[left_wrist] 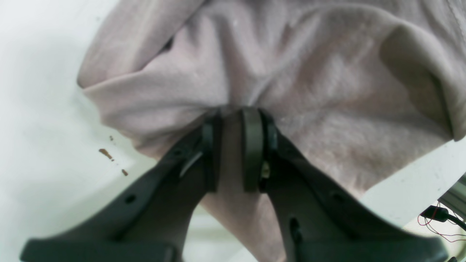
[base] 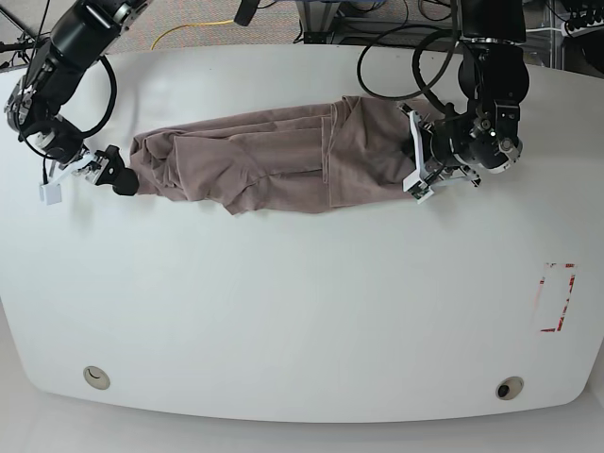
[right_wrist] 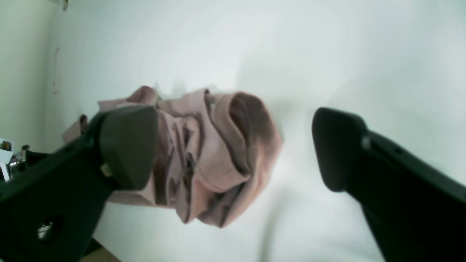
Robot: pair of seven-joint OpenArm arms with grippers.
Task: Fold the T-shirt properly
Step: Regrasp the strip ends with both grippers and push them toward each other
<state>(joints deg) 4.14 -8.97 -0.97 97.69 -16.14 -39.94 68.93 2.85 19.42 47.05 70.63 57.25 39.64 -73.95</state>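
Here the T-shirt (base: 274, 159) lies as a long, rumpled band across the upper middle of the base view, stretched roughly level on the white table (base: 302, 311). It is a plain dusty mauve, soft and thin, creased into ridges along its length, with a seam line showing right of centre.

At the band's right end the left gripper (base: 413, 160) is clamped on the cloth. The left wrist view shows this close up: the dark fingers (left_wrist: 252, 145) stand nearly together with a pinch of fabric between them, and the shirt (left_wrist: 291, 80) fans out from that pinch in radiating folds, its surface slightly fuzzy. A few small brown specks mark the table at lower left of that frame.

At the band's left end the right gripper (base: 115, 173) sits just beside the cloth. Only the right wrist view makes its state plain: the two rounded matte black pads (right_wrist: 127, 145) stand wide apart and hold nothing, with the bunched end of the shirt (right_wrist: 218, 153) seen beyond them, heaped in thick rolled folds.

A red rectangular outline (base: 557, 297) is marked on the table at the right edge of the base view
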